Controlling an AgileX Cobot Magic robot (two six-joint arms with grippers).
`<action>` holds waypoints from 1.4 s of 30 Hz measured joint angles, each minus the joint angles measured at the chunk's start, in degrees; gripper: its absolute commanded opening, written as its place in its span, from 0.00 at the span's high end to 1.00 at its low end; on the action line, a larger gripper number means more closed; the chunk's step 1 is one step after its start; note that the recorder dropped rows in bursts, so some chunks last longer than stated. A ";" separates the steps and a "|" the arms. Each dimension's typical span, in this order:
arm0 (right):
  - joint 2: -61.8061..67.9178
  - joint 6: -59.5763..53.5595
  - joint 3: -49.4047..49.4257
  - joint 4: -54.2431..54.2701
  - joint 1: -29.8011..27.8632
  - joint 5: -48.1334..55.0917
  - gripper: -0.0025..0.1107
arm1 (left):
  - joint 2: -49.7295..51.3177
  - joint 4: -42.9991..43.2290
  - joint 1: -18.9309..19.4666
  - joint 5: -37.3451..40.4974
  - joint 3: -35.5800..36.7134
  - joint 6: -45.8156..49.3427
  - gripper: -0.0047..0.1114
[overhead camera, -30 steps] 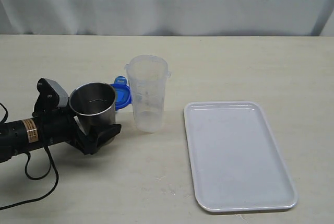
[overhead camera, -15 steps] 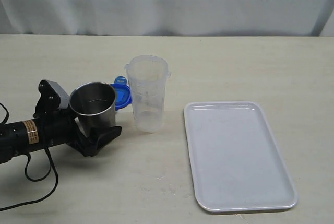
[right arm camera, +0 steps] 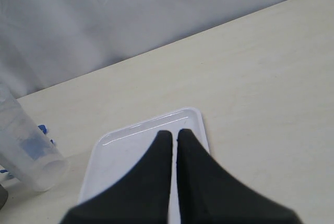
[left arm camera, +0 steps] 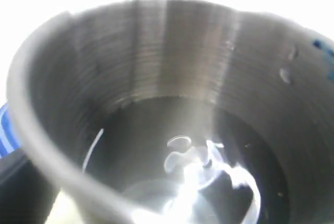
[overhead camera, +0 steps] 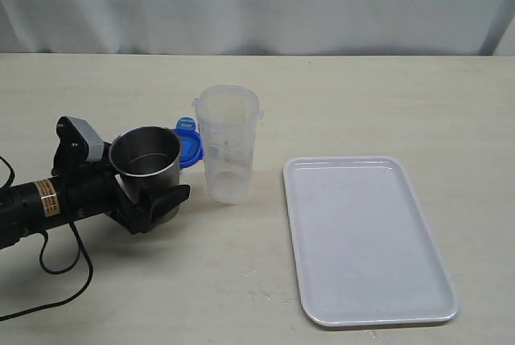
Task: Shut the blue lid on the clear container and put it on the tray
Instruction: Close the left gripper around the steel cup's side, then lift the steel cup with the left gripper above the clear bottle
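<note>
Holding the steel cup (overhead camera: 145, 164) clamped in my left gripper (overhead camera: 153, 192); the blue lid (overhead camera: 189, 147) sits just upper right of it, beside the clear container (overhead camera: 228, 144). My right gripper (right arm camera: 175, 140), fingers together, hangs over the tray (overhead camera: 366, 240), farther off.

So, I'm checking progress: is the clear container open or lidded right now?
Open. The clear container stands upright with a bare rim. The blue lid lies apart, between it and the steel cup.

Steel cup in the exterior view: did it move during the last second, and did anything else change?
The steel cup, held by the left gripper, moved slightly to the right, toward the clear container. Nothing was newly grasped or released. The clear container, the blue lid behind it and the tray stayed in place.
</note>
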 measured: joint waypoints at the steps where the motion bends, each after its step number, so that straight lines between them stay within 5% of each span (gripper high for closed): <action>1: 0.00 0.00 0.00 0.00 0.00 0.00 0.94 | 0.00 0.00 0.00 0.10 -0.25 0.00 0.06; 15: 0.00 0.00 0.00 0.00 0.00 0.00 0.94 | 0.00 -0.11 0.00 0.21 -0.70 0.00 0.10; 17: 0.00 0.00 0.00 0.00 0.00 0.00 0.94 | 0.00 -0.11 0.00 0.33 -0.70 0.00 0.19; 27: 0.00 0.00 0.00 0.00 0.00 0.00 0.94 | 0.00 1.16 -0.13 0.55 -0.83 0.18 0.96; 42: 0.00 0.00 0.00 0.00 0.00 0.00 0.94 | 0.15 1.67 -0.13 -0.11 -0.83 0.07 0.96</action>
